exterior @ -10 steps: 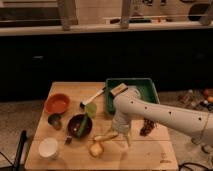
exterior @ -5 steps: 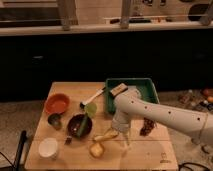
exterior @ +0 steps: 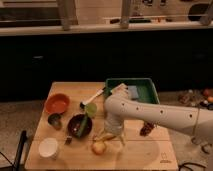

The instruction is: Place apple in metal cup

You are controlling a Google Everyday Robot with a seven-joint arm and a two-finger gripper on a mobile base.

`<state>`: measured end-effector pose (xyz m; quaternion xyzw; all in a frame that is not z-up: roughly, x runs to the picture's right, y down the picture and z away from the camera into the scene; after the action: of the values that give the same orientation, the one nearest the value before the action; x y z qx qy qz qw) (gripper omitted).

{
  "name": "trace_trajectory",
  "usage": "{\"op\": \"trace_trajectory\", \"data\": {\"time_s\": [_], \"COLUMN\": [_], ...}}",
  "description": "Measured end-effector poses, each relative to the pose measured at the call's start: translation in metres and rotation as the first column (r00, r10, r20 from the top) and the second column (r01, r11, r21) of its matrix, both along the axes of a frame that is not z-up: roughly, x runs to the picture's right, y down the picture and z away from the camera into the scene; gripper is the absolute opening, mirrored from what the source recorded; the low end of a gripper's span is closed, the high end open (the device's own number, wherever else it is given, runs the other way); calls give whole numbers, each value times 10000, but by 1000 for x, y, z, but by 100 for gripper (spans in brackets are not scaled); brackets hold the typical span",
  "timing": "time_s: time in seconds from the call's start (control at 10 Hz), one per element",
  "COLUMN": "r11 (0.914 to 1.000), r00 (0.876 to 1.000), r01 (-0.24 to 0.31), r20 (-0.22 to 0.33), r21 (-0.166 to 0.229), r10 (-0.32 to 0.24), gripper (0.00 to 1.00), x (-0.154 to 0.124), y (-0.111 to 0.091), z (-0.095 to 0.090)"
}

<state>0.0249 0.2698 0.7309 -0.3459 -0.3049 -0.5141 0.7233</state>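
Your table [exterior: 150, 155] is a wooden top, and everything here sits on it. The white arm [exterior: 160, 116] comes in from the right of the view, bends over the middle of the table and turns down. Your pincer [exterior: 112, 136] hangs at its end, low over the wood near the front half of the table. It stands wide open and has hold of nothing.

Behind the pincer, at the far edge, lies the green tray [exterior: 146, 85]. Just to its left in the view is the dark bowl [exterior: 80, 126]. Farther left and back from there is the orange bowl [exterior: 57, 103]. The white cup [exterior: 48, 147] stands well to the left of the pincer, near the front edge. The light green cup [exterior: 90, 109] is behind and left of the pincer, close to the dark bowl's far rim.

The metal cup [exterior: 55, 120] stands well apart from the pincer, to its left beyond the dark bowl and just in front of the orange bowl. The apple [exterior: 98, 147] lies on the wood just in front and slightly left of the pincer, outside the metal cup. You cannot tell whether the apple and the pincer touch.
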Motion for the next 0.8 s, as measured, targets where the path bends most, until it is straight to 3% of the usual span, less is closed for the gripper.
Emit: {"op": "trace_trajectory", "data": {"time_s": [0.5, 0.8], "r11": [9939, 9832], "r00": [9927, 9807], "r01": [1107, 1810], "r20": [477, 796], "r21": [-9, -233], "r10": [-1105, -1787], "gripper": [80, 80], "x": [-38, -62], "y": [8, 20], "z": [-3, -1]}}
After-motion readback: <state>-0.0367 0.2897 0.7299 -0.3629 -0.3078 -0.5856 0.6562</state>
